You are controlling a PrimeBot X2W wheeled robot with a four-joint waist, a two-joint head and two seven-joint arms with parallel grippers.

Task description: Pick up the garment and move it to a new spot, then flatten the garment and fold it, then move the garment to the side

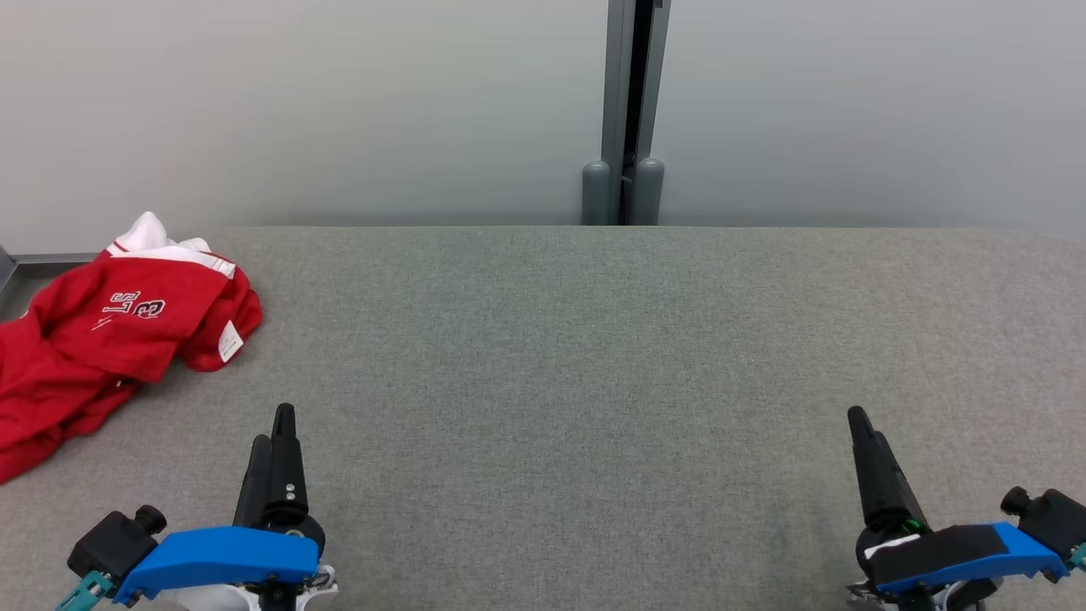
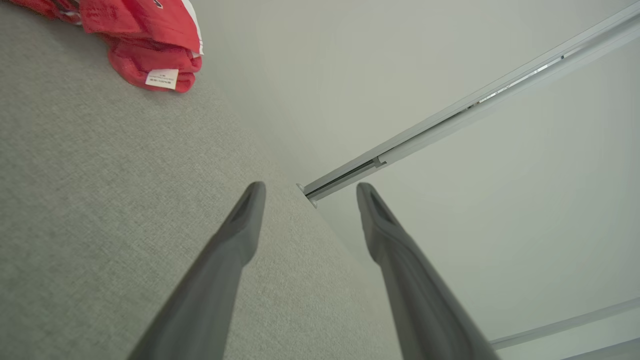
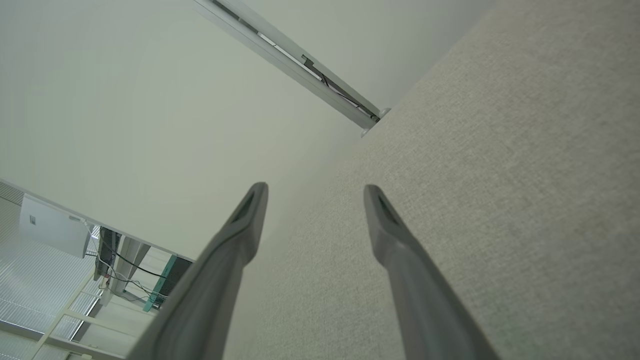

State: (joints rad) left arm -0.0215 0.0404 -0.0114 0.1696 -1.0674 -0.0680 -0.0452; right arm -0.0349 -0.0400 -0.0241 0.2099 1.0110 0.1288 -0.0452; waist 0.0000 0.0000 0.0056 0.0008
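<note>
A crumpled red garment [image 1: 102,339] with white trim and white lettering lies bunched at the far left of the grey table [image 1: 594,356], partly past the left edge of the head view. Its corner with a white label [image 2: 161,79] appears at the top left of the left wrist view. My left gripper [image 1: 278,424] is raised above the table at the front left, to the right of and nearer than the garment, apart from it. In its wrist view the left gripper [image 2: 310,192] is open and empty. My right gripper [image 1: 859,420] sits at the front right, also open and empty in its wrist view [image 3: 315,192].
A pale wall runs behind the table with a grey vertical post [image 1: 632,110] at its middle. A metal frame corner [image 1: 17,263] shows behind the garment. A room with framework and cables [image 3: 115,270] appears off the table's side in the right wrist view.
</note>
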